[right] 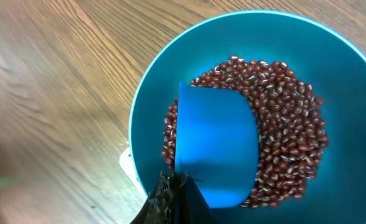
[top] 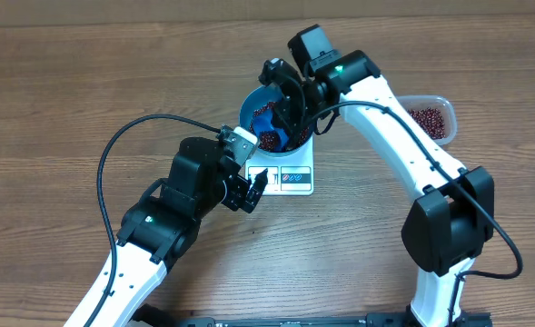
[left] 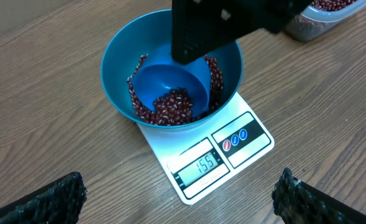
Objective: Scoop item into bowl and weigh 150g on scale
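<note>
Black fingers of the right gripper (right: 172, 198) are pressed together on the rear edge of a small blue plastic scoop (right: 217, 143), pinching it from above. The scoop sits low inside the round, deep, bright blue bowl (right: 144, 93), its hollow holding a heap of beans. Small dark red-brown beans (right: 288, 124) lie heaped around it and up the bowl's wall.

The bowl stands on the flat white square kitchen scale (left: 165, 142), whose grey display (left: 201, 165) appears to read 155, a little past the target. Just in front of the scale the left gripper (top: 253, 188) hovers spread wide and empty, its fingers (left: 52, 199) apart at either side of the left wrist view and touching nothing. A clear rounded plastic tub (top: 435, 118) with more beans sits well apart on the wooden table (top: 67, 91), at the robot's right.

My judgement is that the weighing is at the trimming stage, and several things could spoil it:
- Any scoop pressure on the beans or bowl would falsify the reading.
- Dragging the scoop against the wall could tip the bowl or slide it off the scale.
- Lifting out too large a load would undershoot.
- A tilted scoop could scatter beans on the table.
- A left gripper drifting onto the scale would also disturb the number.
</note>
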Controlling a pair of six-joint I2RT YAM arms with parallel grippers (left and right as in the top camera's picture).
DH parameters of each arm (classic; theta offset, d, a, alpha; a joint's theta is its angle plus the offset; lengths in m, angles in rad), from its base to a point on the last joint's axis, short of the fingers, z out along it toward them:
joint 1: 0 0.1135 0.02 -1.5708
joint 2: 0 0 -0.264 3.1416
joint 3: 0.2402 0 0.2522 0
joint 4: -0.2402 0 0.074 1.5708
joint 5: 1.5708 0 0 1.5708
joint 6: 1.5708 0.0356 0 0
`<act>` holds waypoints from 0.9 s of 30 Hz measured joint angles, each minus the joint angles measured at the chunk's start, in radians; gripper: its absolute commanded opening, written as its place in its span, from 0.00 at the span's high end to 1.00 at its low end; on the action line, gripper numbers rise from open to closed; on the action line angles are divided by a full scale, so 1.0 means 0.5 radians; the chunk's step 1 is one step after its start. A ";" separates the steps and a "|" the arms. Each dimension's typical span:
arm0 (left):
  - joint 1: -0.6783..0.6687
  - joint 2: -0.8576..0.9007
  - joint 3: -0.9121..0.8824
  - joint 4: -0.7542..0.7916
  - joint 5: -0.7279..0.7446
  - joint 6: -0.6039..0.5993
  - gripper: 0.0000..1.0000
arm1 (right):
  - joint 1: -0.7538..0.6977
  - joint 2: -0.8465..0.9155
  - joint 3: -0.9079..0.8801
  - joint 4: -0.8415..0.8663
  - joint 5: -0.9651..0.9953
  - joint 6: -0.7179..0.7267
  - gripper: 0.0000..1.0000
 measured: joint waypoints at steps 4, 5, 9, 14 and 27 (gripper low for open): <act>0.000 0.000 0.000 0.000 0.000 0.000 0.01 | -0.083 0.000 0.000 0.000 -0.181 0.050 0.96; 0.000 0.000 0.000 0.000 0.000 -0.001 0.00 | -0.100 0.000 0.000 0.000 -0.212 0.060 0.96; 0.000 0.000 0.000 0.000 0.000 0.000 0.00 | -0.163 0.000 0.000 0.001 -0.297 0.096 0.96; 0.000 0.000 0.000 0.001 0.000 0.000 0.01 | -0.208 0.000 0.000 0.005 -0.336 0.124 0.96; 0.000 0.000 0.000 0.008 0.000 0.000 0.01 | -0.218 0.000 0.020 0.074 -0.369 0.131 0.96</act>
